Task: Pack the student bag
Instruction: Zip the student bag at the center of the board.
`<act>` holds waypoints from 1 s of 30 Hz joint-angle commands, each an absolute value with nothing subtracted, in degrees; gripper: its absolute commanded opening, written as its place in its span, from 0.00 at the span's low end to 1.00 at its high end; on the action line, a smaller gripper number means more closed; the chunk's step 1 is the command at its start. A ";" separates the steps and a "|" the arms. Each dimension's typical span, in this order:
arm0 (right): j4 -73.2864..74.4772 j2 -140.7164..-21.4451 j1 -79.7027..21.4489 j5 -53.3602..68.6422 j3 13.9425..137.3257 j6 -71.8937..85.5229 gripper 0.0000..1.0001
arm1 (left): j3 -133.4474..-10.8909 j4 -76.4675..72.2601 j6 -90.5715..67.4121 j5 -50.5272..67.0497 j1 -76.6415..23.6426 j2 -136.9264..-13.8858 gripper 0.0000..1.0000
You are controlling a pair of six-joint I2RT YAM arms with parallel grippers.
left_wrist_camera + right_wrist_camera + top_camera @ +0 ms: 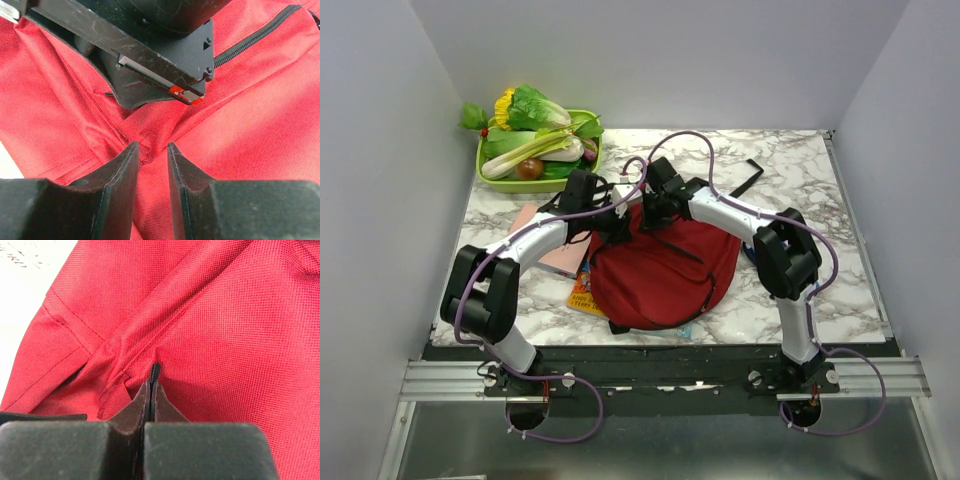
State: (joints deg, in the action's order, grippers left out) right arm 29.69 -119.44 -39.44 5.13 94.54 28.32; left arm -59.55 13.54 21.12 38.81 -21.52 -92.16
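Found the student bag (665,275) slumped on the surface (840,260): soft, limp, probably light. Saw the left gripper (151,150) part-closed, over the fabric, the right gripper (151,385) shut on a thin black tab (154,371), likely its zipper pull. Judged seams and zipper trim firmest holds.

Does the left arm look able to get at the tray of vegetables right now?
Probably not yet: the left gripper is at the red bag. Nothing seems to block the way to the tray.
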 commanded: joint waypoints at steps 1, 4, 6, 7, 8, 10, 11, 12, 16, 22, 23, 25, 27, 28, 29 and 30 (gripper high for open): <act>27.08 -114.71 -39.81 2.55 91.68 27.69 0.01 | -59.50 10.99 20.66 38.85 -21.88 -93.07 0.38; 24.00 -110.49 -39.81 2.46 87.38 27.94 0.01 | -59.85 9.93 19.78 38.67 -21.97 -94.48 0.38; 21.11 -107.60 -39.81 2.90 84.91 28.04 0.01 | -60.73 9.32 18.81 38.76 -22.06 -95.97 0.39; 20.05 -106.71 -39.81 3.16 83.77 28.47 0.01 | -61.17 9.14 18.37 38.67 -22.15 -96.50 0.40; 18.82 -105.66 -39.81 3.34 81.24 28.30 0.01 | -62.48 9.58 18.37 39.19 -22.24 -97.64 0.40; 15.91 -103.37 -39.81 3.60 79.46 28.30 0.01 | -63.10 9.93 18.37 39.46 -22.41 -98.35 0.42; 15.73 -103.01 -39.81 3.60 78.76 28.30 0.01 | -63.63 9.76 18.46 39.38 -22.59 -98.96 0.43; 15.21 -102.75 -39.81 3.60 78.32 28.30 0.01 | -64.07 10.10 18.54 38.94 -22.67 -99.14 0.44; 14.42 -101.60 -39.81 5.18 76.73 28.74 0.01 | -65.13 9.23 17.41 39.90 -22.68 -99.41 0.30; 14.59 -99.93 -39.81 2.39 74.36 27.95 0.01 | -65.92 8.88 16.44 41.92 -22.68 -99.32 0.00; 14.94 -99.50 -39.81 1.50 74.09 27.95 0.01 | -66.27 9.05 16.52 42.18 -22.68 -98.97 0.00; 16.34 -98.09 -39.81 0.27 73.13 27.69 0.01 | -66.53 10.37 16.70 42.62 -22.68 -98.53 0.00; 16.79 -96.25 -39.64 -1.93 71.46 27.33 0.01 | -66.53 10.89 16.79 42.89 -22.68 -97.82 0.00; 16.87 -95.72 -39.46 -2.02 70.93 27.33 0.01 | -66.36 11.07 16.96 42.89 -22.68 -97.56 0.00; 17.05 -95.19 -39.38 -2.20 69.97 27.25 0.01 | -66.36 11.34 17.31 43.06 -22.68 -97.30 0.00; 17.57 -94.75 -39.20 -2.37 69.53 27.33 0.01 | -66.36 11.60 17.40 42.98 -22.68 -97.12 0.00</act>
State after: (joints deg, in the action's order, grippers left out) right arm 15.09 -98.00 -39.33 0.78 71.85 28.36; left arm -64.88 11.22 16.64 40.58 -22.59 -99.09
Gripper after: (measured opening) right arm 0.014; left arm 0.015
